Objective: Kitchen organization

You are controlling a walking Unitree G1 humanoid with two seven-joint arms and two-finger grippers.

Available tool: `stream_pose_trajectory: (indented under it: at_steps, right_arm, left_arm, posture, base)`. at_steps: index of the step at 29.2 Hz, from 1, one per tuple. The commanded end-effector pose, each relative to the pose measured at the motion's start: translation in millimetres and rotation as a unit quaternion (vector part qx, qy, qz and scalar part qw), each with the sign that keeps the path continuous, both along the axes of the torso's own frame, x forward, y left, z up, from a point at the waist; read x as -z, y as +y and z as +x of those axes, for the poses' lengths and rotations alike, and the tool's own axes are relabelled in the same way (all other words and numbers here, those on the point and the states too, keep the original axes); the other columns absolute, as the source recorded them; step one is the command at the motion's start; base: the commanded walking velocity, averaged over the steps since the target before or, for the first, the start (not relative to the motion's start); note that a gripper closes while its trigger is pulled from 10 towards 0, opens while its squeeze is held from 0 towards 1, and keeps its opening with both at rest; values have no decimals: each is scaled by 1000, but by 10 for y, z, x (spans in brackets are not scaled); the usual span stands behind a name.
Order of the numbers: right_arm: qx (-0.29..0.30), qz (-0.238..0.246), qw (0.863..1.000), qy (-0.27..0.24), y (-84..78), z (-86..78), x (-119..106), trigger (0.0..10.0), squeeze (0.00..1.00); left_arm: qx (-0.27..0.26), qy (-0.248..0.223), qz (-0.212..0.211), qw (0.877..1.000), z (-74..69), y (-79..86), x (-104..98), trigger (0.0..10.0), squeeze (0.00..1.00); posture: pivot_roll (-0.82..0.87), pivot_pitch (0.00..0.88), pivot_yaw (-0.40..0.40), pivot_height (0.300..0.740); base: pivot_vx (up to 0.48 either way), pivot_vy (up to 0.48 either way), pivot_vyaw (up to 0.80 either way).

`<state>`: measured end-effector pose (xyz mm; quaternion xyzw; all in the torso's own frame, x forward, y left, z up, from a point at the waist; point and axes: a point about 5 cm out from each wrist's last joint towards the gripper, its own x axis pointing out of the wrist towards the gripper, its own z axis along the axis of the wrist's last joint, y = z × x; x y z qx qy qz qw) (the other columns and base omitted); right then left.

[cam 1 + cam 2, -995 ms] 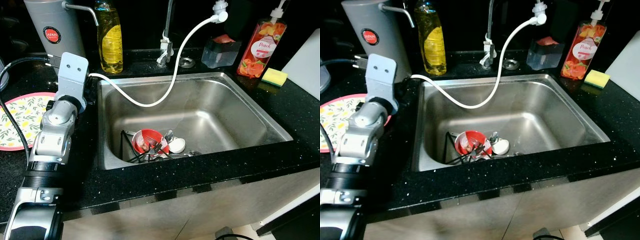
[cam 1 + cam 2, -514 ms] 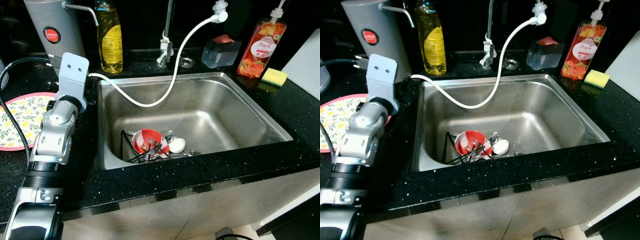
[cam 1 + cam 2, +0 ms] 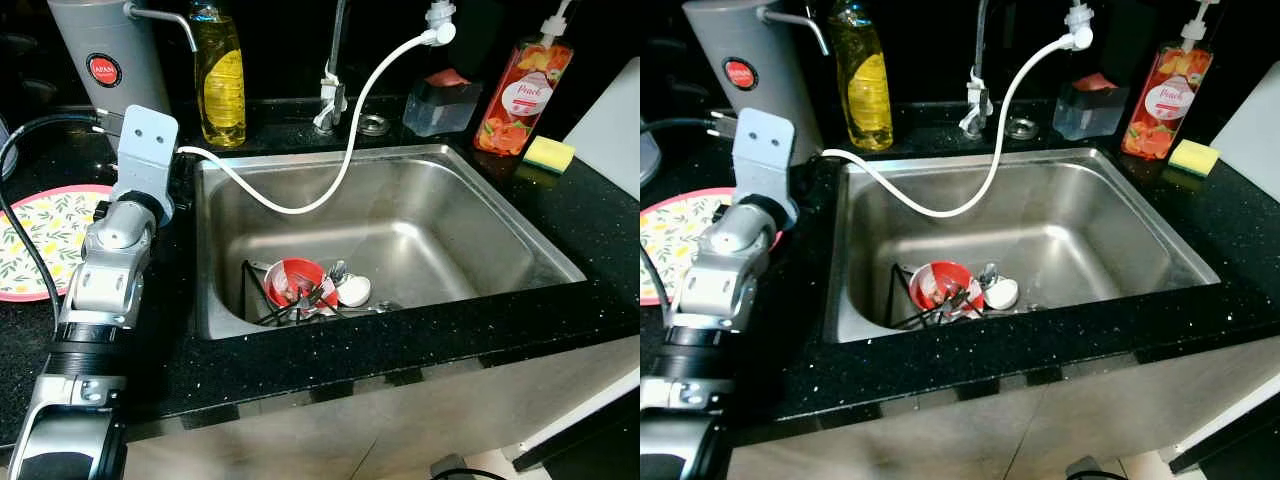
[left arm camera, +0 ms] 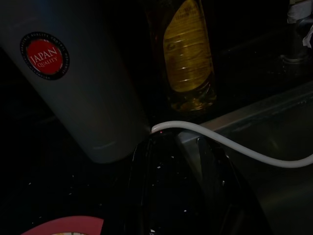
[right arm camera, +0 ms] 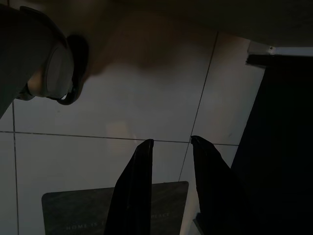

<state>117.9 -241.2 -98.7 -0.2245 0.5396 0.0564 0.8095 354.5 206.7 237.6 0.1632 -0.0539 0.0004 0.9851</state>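
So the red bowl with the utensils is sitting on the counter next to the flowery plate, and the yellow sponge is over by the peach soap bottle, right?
Not quite. The red bowl with the utensils sits inside the sink, at its front left corner, not on the counter beside the flowery plate. The left eye view shows this. The yellow sponge is indeed by the peach soap bottle.

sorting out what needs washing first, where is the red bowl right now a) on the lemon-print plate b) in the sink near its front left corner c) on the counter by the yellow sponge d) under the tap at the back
b: the red bowl sits on the floor of the sink near the front left corner, with dark utensils across it and a small white item beside it.
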Motion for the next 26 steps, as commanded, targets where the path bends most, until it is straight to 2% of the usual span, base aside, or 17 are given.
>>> stream_pose_trajectory:
  at_steps: [1, 26]
  right_arm:
    - [4, 2, 1000, 3, 15, -27, 12, 10000, 0]
    - [6, 3, 1000, 2, 14, -24, 11, 10000, 0]
  left_arm:
    - [3, -1, 11, 1000, 20, -31, -6, 10000, 0]
    - [5, -1, 15, 1000, 31, -49, -2, 10000, 0]
  posture:
    - [64, 0, -37, 740]
    - [59, 0, -33, 740]
  base:
    - [0, 0, 0]
    - [0, 0, 0]
